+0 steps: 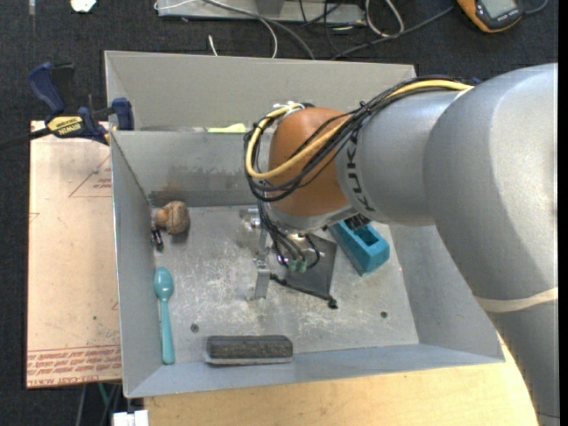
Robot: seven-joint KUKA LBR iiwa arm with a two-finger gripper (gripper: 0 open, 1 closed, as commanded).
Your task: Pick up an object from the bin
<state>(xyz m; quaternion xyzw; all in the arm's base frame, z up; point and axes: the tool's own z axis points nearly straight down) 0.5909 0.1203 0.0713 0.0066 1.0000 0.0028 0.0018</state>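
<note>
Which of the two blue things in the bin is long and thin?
The teal spoon near the left wall; the other is a chunky blue block on the right.

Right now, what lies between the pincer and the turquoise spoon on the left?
Nothing: in the camera view, only bare, scuffed bin floor stretches between the pincer and the turquoise spoon.

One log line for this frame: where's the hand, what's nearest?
hand: low at bin centre | nearest: black flat piece, blue block | held: cannot tell
</note>
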